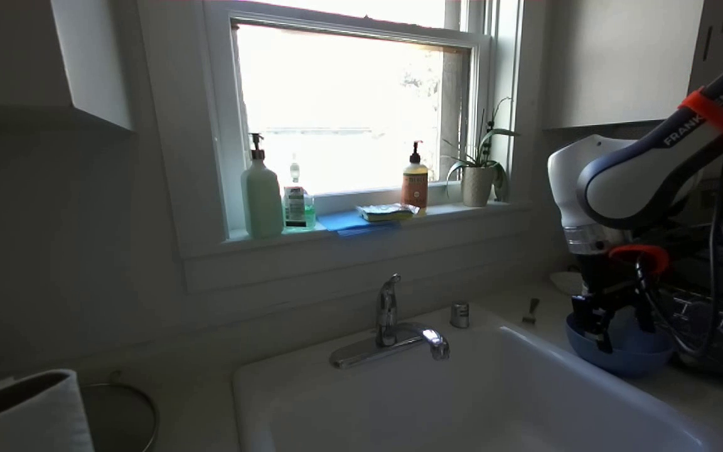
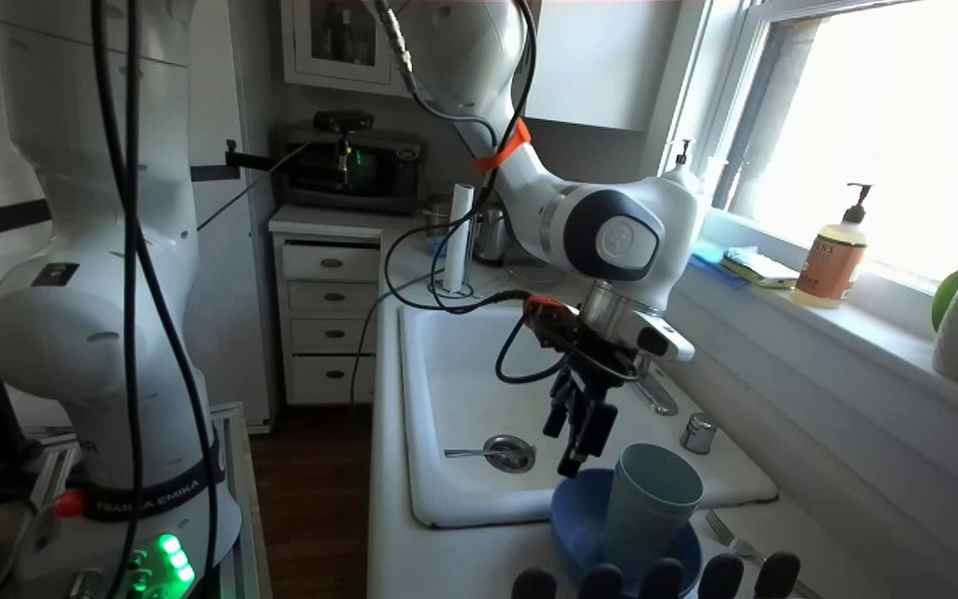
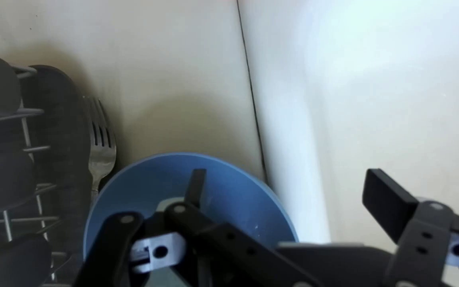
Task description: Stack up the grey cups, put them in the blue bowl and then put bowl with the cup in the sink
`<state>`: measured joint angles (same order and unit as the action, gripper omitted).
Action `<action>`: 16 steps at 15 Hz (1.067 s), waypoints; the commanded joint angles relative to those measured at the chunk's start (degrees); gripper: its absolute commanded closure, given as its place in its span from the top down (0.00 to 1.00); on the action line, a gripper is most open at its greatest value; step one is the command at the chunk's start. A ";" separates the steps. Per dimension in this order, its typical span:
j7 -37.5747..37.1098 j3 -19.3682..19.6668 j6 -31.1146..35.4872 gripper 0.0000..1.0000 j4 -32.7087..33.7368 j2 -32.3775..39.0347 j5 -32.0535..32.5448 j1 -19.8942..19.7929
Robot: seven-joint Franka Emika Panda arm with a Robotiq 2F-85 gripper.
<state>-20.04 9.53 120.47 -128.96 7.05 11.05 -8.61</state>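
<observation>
On the counter, close against the sink edge, sits the blue bowl (image 2: 572,517), seen also in the wrist view (image 3: 237,191). A pale grey cup (image 2: 654,512) stands inside it, leaning a little; I cannot tell whether it is single or a nested stack. In the wrist view most of the cup hides behind the gripper's linkage. My gripper (image 3: 287,181) is open with nothing between its fingers. Seen from above, one finger (image 3: 196,187) is over the bowl's inside and the opposite one over the sink (image 2: 425,466), so they straddle the bowl's sink-side rim without visible contact.
A dish rack (image 3: 6,220) with dark rounded prongs borders the bowl away from the sink. Beside bowl and rack lies a fork (image 3: 102,149). The chrome faucet (image 1: 386,314) rises at the sink's window side. A utensil (image 2: 464,453) rests by the drain (image 2: 509,454).
</observation>
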 commanded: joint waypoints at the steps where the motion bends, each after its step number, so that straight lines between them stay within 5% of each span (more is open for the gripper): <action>1: 1.10 0.61 6.80 1.00 -3.48 -0.12 0.08 -0.14; 6: 2.04 1.11 18.20 1.00 -6.03 0.25 -0.41 -0.40; 9: 2.73 1.45 24.01 0.92 -6.99 0.91 -0.39 -0.36; 13: 4.01 1.74 27.76 0.50 -8.22 1.65 -1.18 -0.38; 16: 4.47 1.91 28.94 0.69 -8.79 2.06 -1.27 -0.27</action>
<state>-17.45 10.99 147.07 -136.63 8.95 10.82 -8.87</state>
